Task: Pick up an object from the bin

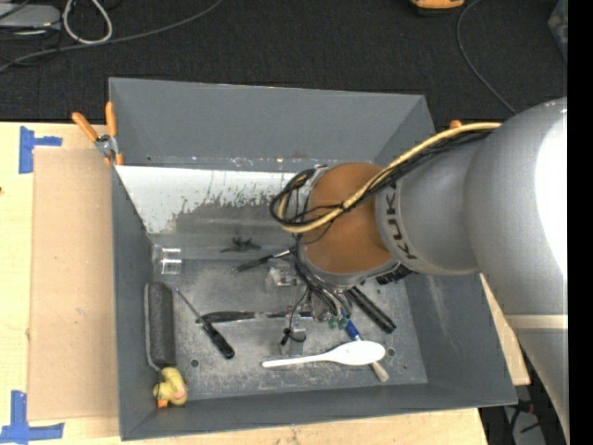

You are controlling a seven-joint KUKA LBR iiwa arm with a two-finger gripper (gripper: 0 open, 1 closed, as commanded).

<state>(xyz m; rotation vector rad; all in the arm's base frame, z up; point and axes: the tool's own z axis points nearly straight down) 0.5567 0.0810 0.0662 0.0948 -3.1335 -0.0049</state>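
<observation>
My gripper (298, 323) hangs low over the bin floor right of centre, under the arm's orange cover. Just below it lies a white plastic spoon (330, 357), bowl to the right. A thin tool with a black handle (219, 330) lies to its left, its metal shaft running toward the gripper. On its right are a small blue piece (349, 326) and a black marker-like stick (372, 310). Whether anything is between the gripper's tips is hidden.
A long dark cylinder (160, 323) lies along the left wall, with a yellow rubber duck (170, 387) at its lower end. A clear plastic cup (169, 261) sits at the upper left of the floor. A small dark scrap (243, 244) lies near the back slope.
</observation>
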